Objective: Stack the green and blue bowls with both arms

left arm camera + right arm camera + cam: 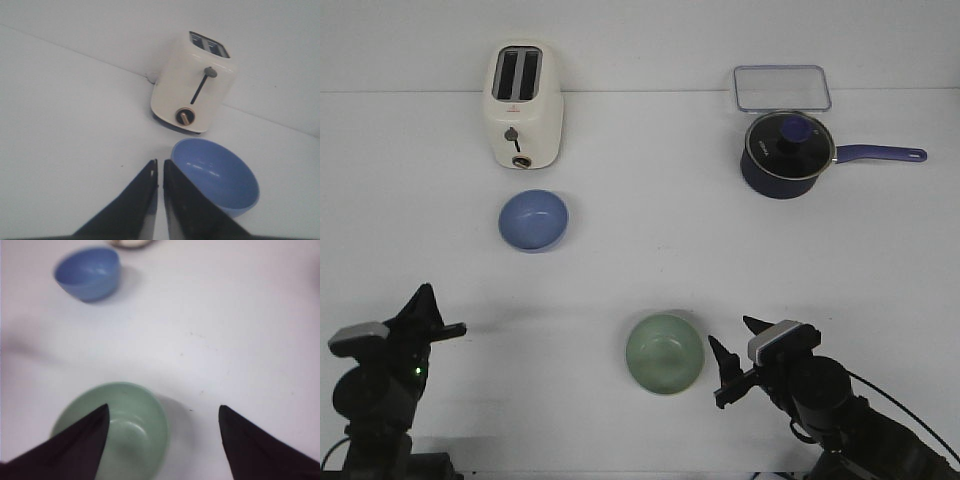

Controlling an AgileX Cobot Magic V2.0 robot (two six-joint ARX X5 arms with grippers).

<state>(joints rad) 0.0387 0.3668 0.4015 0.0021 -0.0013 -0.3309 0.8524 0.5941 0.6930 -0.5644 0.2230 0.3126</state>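
The blue bowl [533,220] stands upright on the white table in front of the toaster; it also shows in the left wrist view [218,175] and the right wrist view [88,272]. The green bowl [665,353] stands upright near the front middle; it also shows in the right wrist view [125,430]. My left gripper [442,320] is shut and empty, well short of the blue bowl; its tips show in the left wrist view [160,167]. My right gripper [738,352] is open and empty just right of the green bowl; in the right wrist view [162,412] one finger overlaps the bowl's rim.
A cream toaster [523,104] stands at the back left. A dark navy saucepan [786,153] with a glass lid and a long handle stands at the back right. A clear flat lid or tray [781,88] lies behind it.
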